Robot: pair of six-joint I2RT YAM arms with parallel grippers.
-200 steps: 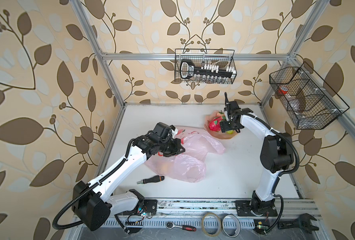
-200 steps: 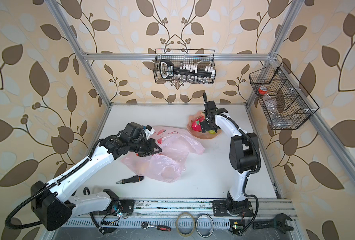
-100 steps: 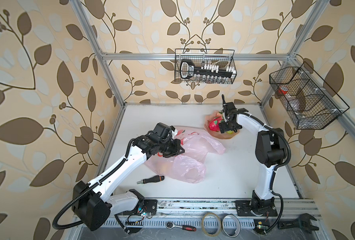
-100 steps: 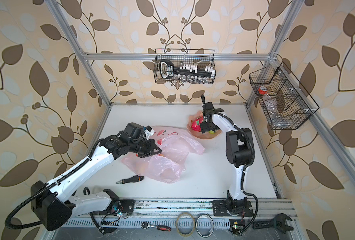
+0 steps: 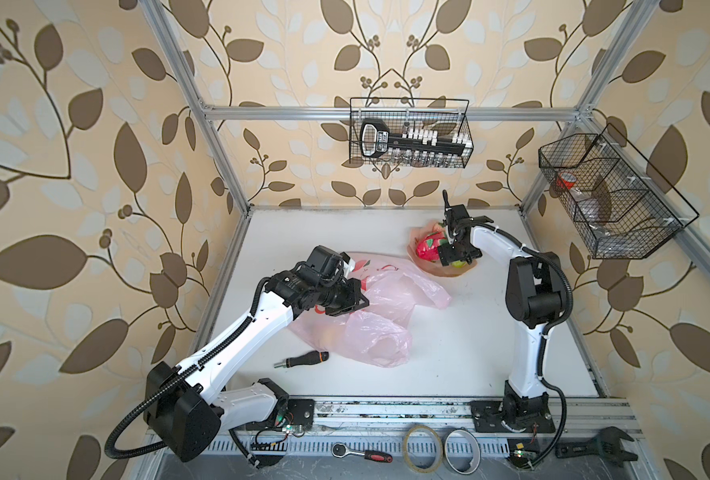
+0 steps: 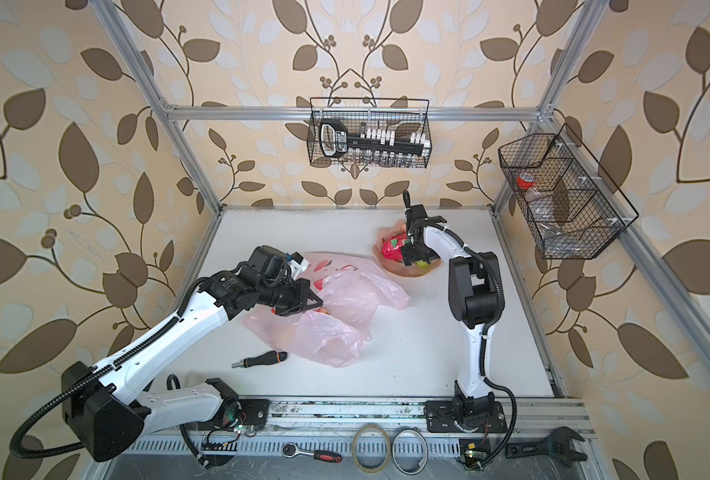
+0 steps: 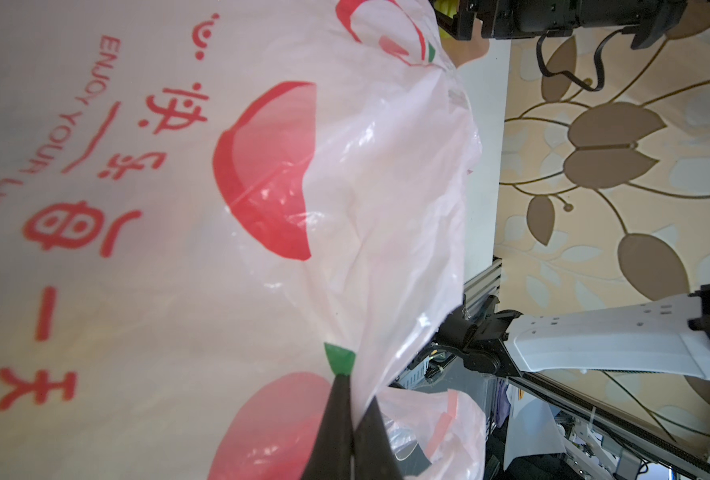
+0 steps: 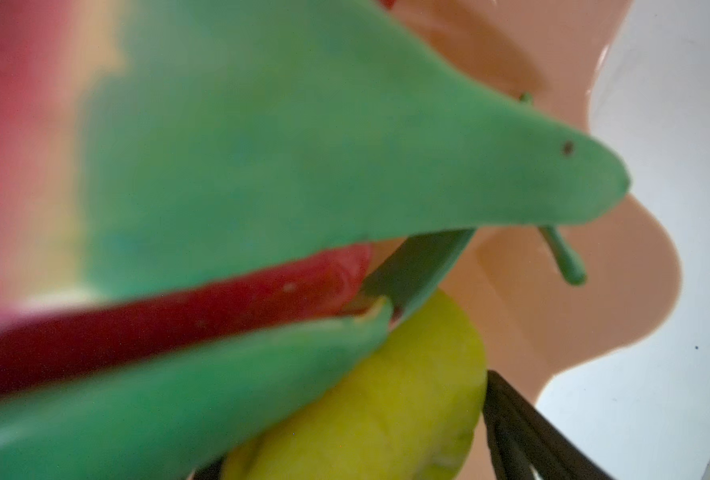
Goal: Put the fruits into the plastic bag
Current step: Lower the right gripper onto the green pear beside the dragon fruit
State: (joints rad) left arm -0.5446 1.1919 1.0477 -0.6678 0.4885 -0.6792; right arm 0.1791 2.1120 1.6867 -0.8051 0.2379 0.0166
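Right tool (image 5: 452,257) nearer dragon fruit (image 5: 427,248)

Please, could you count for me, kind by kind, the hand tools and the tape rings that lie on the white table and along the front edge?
Screwdriver: 1
Ratchet: 1
Adjustable wrench: 1
Tape rings: 2
Total: 5

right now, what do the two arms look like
Both the left arm and right arm have white links, black joint housings and a black ribbed cable looping outside. The left gripper and right gripper are black.
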